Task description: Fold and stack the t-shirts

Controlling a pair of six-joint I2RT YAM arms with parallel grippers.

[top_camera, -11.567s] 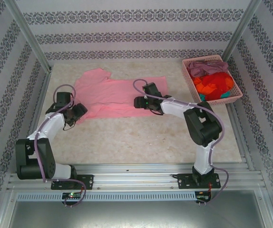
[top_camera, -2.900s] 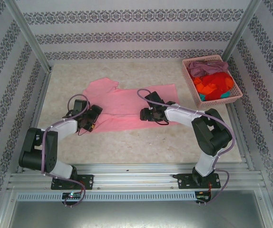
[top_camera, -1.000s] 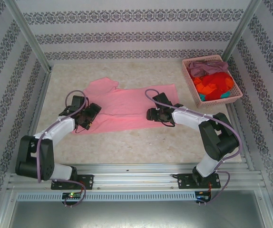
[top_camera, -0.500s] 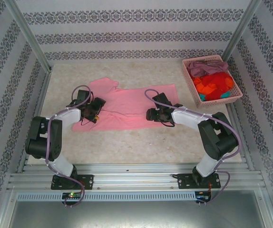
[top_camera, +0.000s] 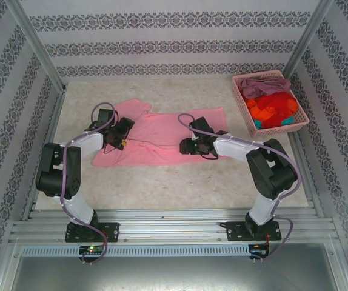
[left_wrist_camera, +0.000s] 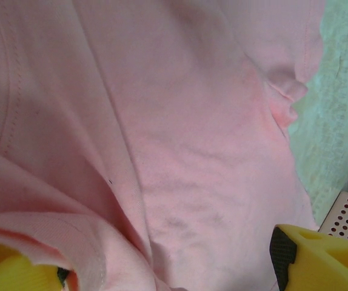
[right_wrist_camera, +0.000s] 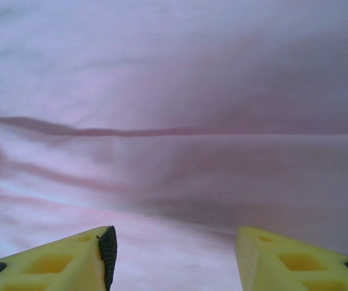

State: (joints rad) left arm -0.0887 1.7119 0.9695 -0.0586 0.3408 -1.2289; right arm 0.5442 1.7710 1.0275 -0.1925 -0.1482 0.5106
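A light pink t-shirt [top_camera: 156,142] lies spread sideways across the middle of the speckled table [top_camera: 180,182]. It is mostly flat with shallow wrinkles, and one short sleeve [top_camera: 131,109] pokes toward the far wall. The cloth looks thin, light and limp. It should drape and slide easily, bunch if pushed, and carry no risk of breakage. The best holds are probably the hemmed edges and corners, where a pinch catches one layer cleanly, rather than the smooth middle.

The left gripper [top_camera: 122,130] sits low over the sleeve end of the shirt. In the left wrist view its yellow fingers [left_wrist_camera: 319,257] stand wide apart. A loose fold of pink cloth is draped over the lower-left finger but is not pinched. The right gripper [top_camera: 187,145] rests over the shirt's near edge toward the other end. Its fingers [right_wrist_camera: 59,257] are also spread, with only smooth cloth lying between them.

There is bare table in front of the shirt, toward the arm bases, and a narrower strip behind it, enough to fold either way. At the far right corner, well apart from the shirt, a pink lattice basket [top_camera: 243,103] holds more shirts, a mauve one [top_camera: 262,85] over an orange-red one [top_camera: 274,106]. Patterned walls and metal posts close in the table's sides.
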